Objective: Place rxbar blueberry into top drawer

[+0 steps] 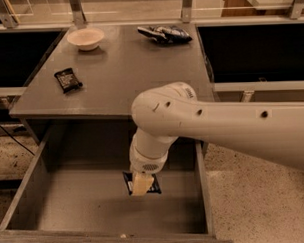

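The top drawer [75, 206] stands pulled open below the grey cabinet top [125, 69]. My arm reaches down into it from the right. My gripper [140, 185] is low inside the drawer, right of its middle, shut on the rxbar blueberry [155, 187]. The bar's dark wrapper sticks out on both sides of the cream fingertips, close above the drawer bottom. I cannot tell whether the bar touches the bottom.
On the cabinet top lie a black wrapper with white print [68, 79] at the left, a white bowl [85, 38] at the back left and a blue-and-white chip bag [164, 34] at the back. Thick drawer side walls [201, 187] flank the gripper.
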`<state>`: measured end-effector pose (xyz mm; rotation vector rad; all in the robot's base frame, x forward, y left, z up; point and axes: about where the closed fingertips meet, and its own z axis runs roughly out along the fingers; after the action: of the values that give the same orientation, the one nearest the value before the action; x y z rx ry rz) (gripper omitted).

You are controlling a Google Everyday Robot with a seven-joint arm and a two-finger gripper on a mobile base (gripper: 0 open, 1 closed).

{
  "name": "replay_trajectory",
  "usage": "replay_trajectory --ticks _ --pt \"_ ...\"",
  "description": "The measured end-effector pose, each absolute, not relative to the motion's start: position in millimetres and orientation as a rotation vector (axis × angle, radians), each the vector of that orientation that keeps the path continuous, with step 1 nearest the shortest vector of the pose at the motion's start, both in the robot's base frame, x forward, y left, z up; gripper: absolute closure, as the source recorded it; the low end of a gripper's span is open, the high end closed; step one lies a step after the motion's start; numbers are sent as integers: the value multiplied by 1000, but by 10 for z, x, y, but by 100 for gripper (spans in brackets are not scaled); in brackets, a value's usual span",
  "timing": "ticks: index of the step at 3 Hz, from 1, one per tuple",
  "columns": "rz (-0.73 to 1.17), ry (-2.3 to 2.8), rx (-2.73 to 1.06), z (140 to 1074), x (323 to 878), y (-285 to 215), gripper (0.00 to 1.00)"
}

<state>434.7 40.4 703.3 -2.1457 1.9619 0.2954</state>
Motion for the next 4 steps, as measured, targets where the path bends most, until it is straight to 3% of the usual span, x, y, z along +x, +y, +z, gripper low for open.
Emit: replay_trajectory --ticks 4 --pt "378 1986 -2215 6516 4211 556 100"
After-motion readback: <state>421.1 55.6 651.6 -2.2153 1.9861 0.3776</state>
